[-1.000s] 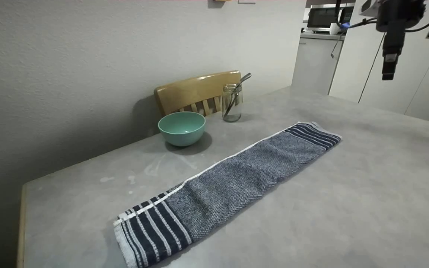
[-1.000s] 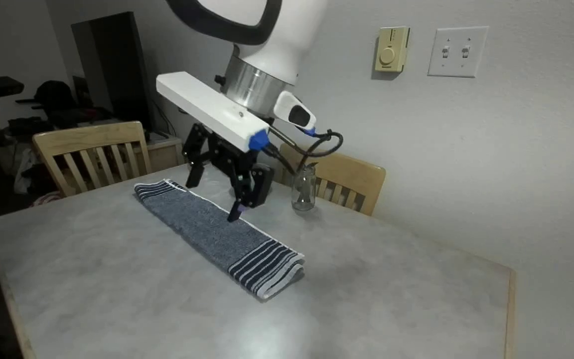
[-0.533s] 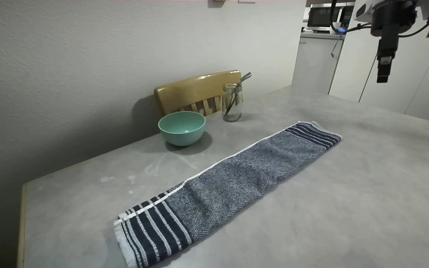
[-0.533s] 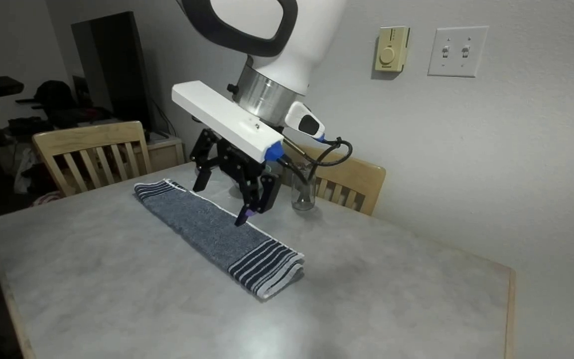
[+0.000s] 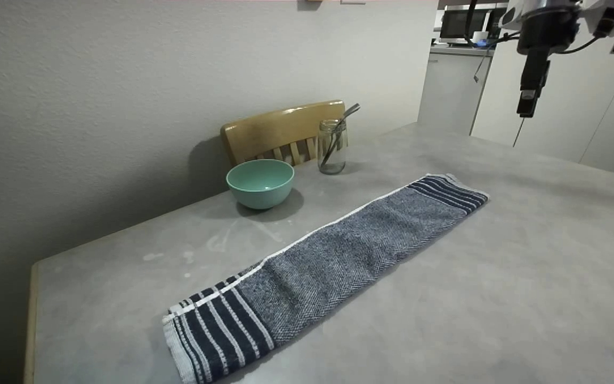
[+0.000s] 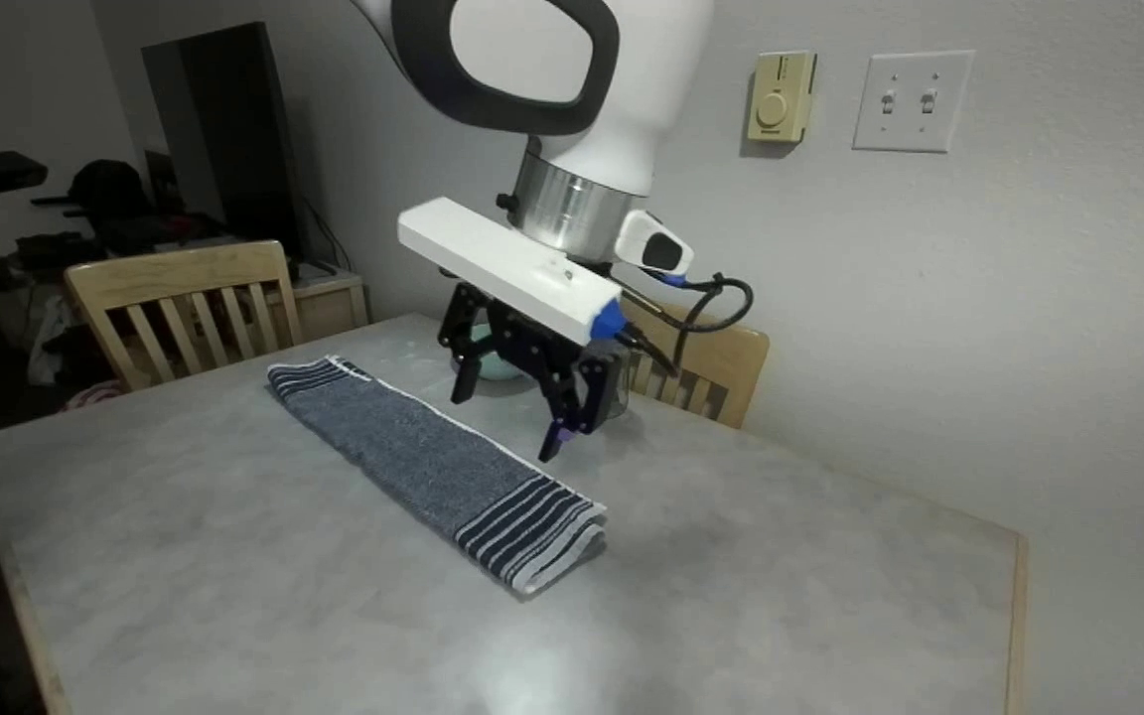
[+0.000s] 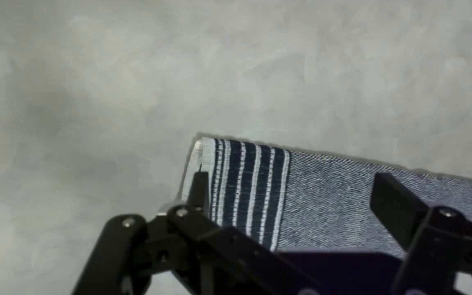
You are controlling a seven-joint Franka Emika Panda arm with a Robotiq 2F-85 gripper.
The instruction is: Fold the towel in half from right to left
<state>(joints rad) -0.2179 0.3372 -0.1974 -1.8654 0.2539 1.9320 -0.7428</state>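
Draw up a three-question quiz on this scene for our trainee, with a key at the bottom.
1. True or false: the towel lies stretched out, its two striped ends apart.
2. Choose: the gripper is (a) shut on the towel; (b) open; (c) out of view.
3. Fill in: in an exterior view, behind the teal bowl and the glass jar stands a wooden (blank).

Key: 1. true; 2. b; 3. chair.

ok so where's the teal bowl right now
In an exterior view, the teal bowl stands on the table, left of the glass jar, between the towel and the wall.
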